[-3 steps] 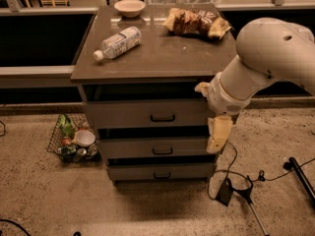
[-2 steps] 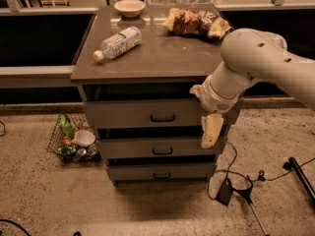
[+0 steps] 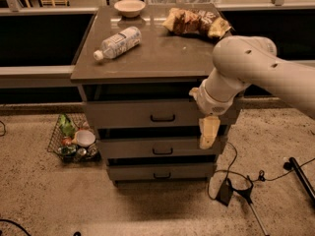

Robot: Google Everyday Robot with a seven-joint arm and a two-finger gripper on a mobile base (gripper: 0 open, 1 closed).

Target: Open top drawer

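The top drawer (image 3: 133,113) is the widest grey drawer front under the brown cabinet top, with a small black bar handle (image 3: 163,118) at its centre. It sits flush, shut. Two shallower grey drawers (image 3: 152,147) lie below it. My gripper (image 3: 207,132) hangs from the white arm (image 3: 246,68) at the cabinet's right front corner, pointing down. It is to the right of the top drawer's handle and slightly lower, level with the gap above the middle drawer. It holds nothing that I can see.
On the cabinet top (image 3: 157,53) lie a plastic bottle (image 3: 118,42), a white bowl (image 3: 130,7) and snack bags (image 3: 195,21). A wire basket (image 3: 71,140) with cups stands on the floor at the left. Cables and a black adapter (image 3: 225,191) lie at the right.
The arm has swung left, bringing the gripper from beside the cabinet's right edge in over the drawer fronts. The drawers have not moved.
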